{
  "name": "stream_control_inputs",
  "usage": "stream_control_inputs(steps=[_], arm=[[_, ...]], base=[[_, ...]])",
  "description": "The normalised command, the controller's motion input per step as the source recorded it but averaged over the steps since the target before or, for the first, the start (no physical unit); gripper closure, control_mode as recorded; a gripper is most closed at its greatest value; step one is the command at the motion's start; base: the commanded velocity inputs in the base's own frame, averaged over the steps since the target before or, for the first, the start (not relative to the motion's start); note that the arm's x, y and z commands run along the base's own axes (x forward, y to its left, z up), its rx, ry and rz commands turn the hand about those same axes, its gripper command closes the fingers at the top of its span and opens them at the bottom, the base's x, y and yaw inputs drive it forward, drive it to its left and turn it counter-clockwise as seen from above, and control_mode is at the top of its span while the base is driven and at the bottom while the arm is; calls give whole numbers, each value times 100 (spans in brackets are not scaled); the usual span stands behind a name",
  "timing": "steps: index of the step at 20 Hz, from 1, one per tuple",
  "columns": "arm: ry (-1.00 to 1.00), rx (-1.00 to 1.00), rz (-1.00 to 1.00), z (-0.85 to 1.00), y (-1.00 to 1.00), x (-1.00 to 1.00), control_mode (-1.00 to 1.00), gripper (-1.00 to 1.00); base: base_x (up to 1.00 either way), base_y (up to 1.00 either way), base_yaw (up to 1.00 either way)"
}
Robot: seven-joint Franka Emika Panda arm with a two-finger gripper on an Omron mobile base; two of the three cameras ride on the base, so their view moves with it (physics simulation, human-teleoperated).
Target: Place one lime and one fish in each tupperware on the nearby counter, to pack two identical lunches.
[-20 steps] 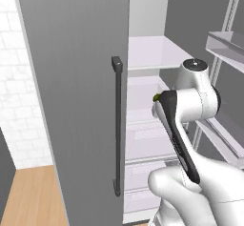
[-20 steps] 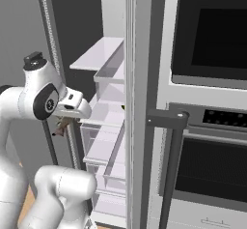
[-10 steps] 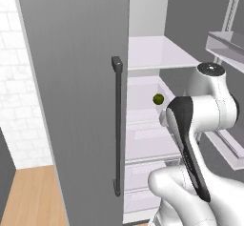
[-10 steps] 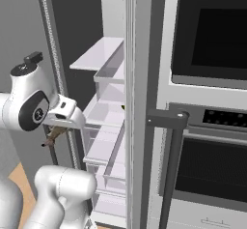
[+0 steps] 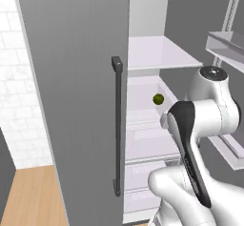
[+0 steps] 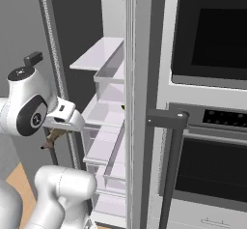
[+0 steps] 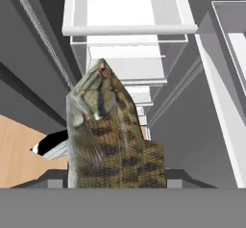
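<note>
A fish (image 7: 108,131) is held in the part-open gripper (image 7: 115,183) (close in the hand view); beyond, a lime (image 5: 158,98) sits on a fridge shelf (image 7: 129,30), open air between.

**Fish held at the open fridge, lime on a shelf inside**

The fish (image 7: 108,131) is grey-brown with dark mottled scales, a pale greenish head and a small red mark near its snout. In the hand view it stands close to the camera, head pointing away towards the fridge shelves, its lower body cut off at the bottom of the view. In the right base view its brownish tail end (image 6: 52,138) hangs below the hand, outside the fridge. The lime (image 5: 158,98) is a small round dark yellow-green ball lying on a white fridge shelf, well apart from the fish.
</note>
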Motion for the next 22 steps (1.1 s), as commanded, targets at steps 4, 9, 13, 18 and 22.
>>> stream_control_inputs(steps=[4, 9, 13, 18, 22], arm=[[0, 0, 0, 0, 0, 0, 100, 100], [0, 0, 0, 0, 0, 0, 100, 100], [0, 0, 0, 0, 0, 0, 100, 100], [0, 0, 0, 0, 0, 0, 100, 100], [0, 0, 0, 0, 0, 0, 100, 100]], base=[[-87, 6, 0], [-100, 23, -1], [-100, 29, -13], [-93, 0, -48], [-26, -37, -76]])
